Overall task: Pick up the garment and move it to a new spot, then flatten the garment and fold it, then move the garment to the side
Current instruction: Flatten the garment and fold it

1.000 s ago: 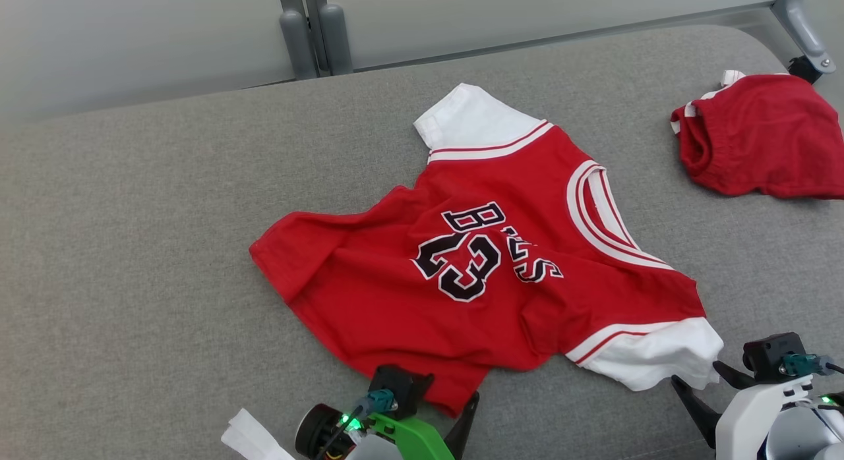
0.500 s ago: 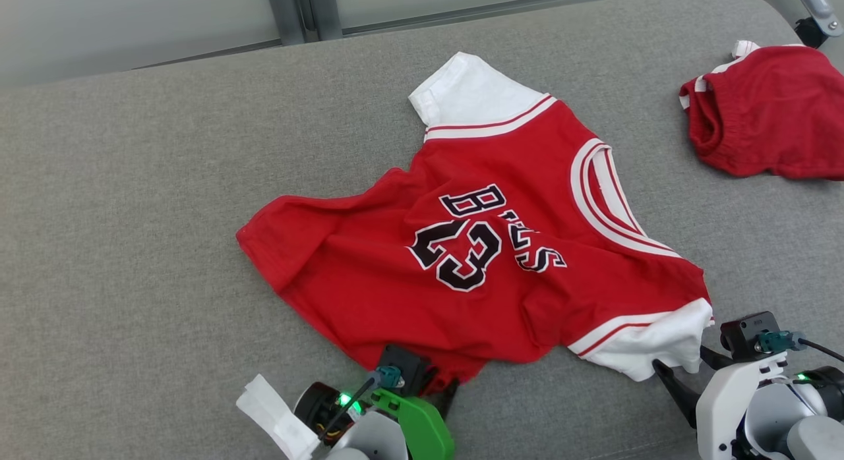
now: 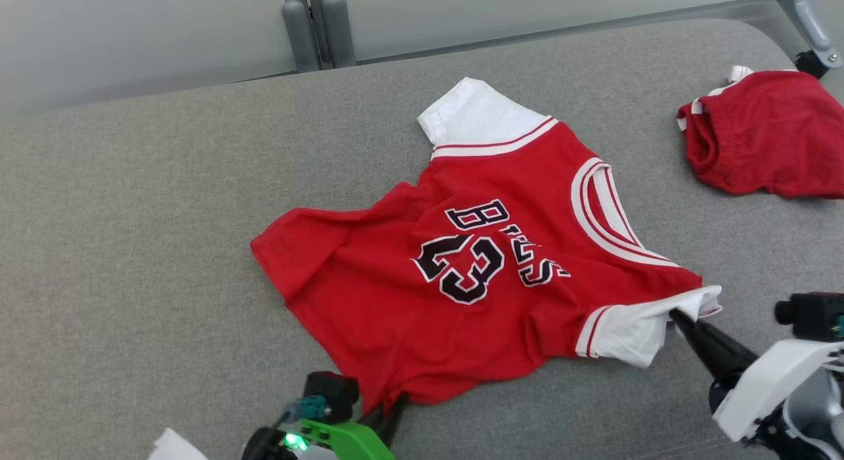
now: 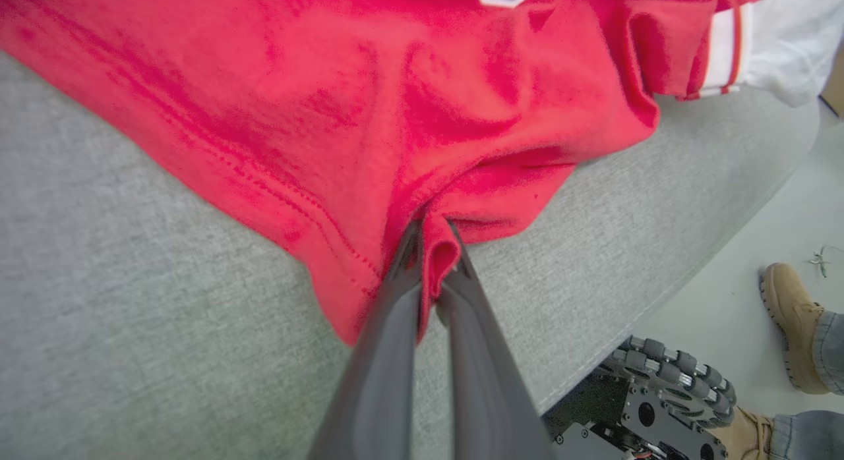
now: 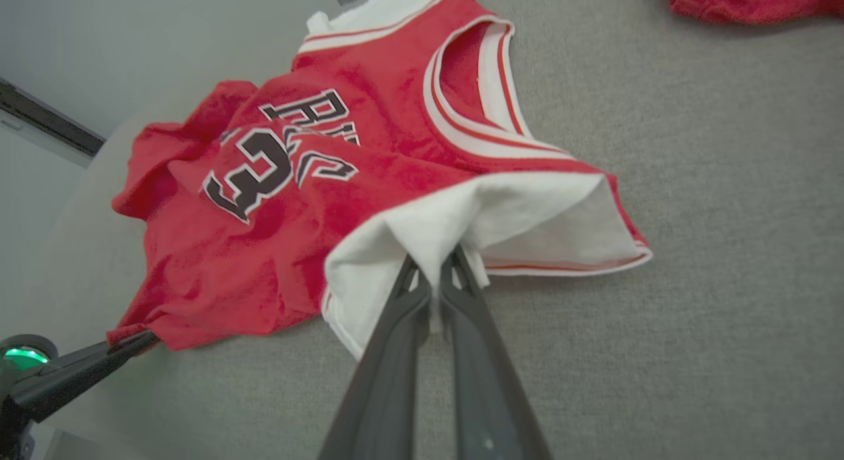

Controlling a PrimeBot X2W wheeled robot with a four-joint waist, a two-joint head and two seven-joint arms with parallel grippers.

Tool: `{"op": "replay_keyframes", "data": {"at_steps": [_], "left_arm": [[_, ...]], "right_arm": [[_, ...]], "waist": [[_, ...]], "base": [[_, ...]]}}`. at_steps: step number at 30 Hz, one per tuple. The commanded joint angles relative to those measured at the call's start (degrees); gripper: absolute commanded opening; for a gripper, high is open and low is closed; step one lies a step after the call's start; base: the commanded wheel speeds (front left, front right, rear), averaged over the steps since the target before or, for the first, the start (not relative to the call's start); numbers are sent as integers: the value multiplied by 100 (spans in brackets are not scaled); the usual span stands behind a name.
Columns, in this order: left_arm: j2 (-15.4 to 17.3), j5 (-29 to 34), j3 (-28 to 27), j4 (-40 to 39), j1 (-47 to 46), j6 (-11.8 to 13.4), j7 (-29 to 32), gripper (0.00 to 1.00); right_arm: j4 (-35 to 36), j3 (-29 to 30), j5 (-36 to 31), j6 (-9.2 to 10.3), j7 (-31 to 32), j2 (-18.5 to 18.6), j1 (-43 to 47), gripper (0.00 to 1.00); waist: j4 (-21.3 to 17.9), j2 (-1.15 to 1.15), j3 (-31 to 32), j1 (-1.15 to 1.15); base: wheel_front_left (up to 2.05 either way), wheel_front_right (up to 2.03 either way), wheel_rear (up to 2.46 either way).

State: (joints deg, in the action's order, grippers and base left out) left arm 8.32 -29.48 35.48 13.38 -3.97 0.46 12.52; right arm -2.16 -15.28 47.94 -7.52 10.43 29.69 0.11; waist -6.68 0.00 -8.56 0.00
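We've got the jersey (image 3: 395,295) pinched: left gripper (image 3: 395,402) on its hem, right gripper (image 3: 674,313) on its sleeve. Red shorts (image 3: 765,137) lie beyond its collar.

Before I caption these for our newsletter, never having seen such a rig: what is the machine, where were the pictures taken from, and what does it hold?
It is a wheeled robot with two arms, each ending in a two-fingered hand. The wide picture comes from a camera on its head; the other two from cameras on its wrists, looking along the fingers. On the grey padded surface lies a red jersey, with a second red garment apart at the far right. The left hand is shut on the jersey's hem; the right hand is shut on its near white sleeve.
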Motion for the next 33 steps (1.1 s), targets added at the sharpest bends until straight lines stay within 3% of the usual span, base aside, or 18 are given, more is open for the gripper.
{"op": "replay_keyframes", "data": {"at_steps": [1,7,11,15,19,24,27,30,33], "left_arm": [[137,-152,-151,-438,116,47,-49,0],[798,-422,-733,-2701,669,271,150,0],[1023,-469,-993,-4252,718,453,333,0],[1182,-555,-1292,-5410,316,477,574,0],[1395,-849,-1783,-5947,-467,460,1008,0],[1531,-1213,-2263,-5469,-1897,503,1640,0],[1443,-1209,-2304,-4527,-2983,499,1837,0],[1269,-942,-2183,-3368,-4027,441,1738,0],[1020,-533,-2049,-2022,-5099,420,1363,0]], "right_arm": [[372,222,344,3,-130,57,155,0],[2018,1457,1417,4,-389,387,728,0],[3070,2213,1730,4,-519,513,879,0],[3912,2893,1860,4,-538,654,698,0],[4176,3398,1888,4,-369,912,95,0],[3529,3332,1760,4,-141,1201,-1240,0],[2691,2895,1347,4,-135,1219,-2402,0],[1791,2306,827,4,-192,977,-3721,0],[632,1815,44,10,-504,346,-5221,0]], "waist": [[38,0,121,0],[83,0,288,0],[116,0,346,0],[139,0,277,0],[134,0,45,0],[154,0,-569,0],[228,0,-1119,0],[304,0,-1559,0],[319,0,-1891,0]], "base": [[0,0,0],[0,0,0],[0,0,0],[0,0,0],[0,0,0],[0,0,0],[0,0,0],[0,0,0],[0,0,0]]}}
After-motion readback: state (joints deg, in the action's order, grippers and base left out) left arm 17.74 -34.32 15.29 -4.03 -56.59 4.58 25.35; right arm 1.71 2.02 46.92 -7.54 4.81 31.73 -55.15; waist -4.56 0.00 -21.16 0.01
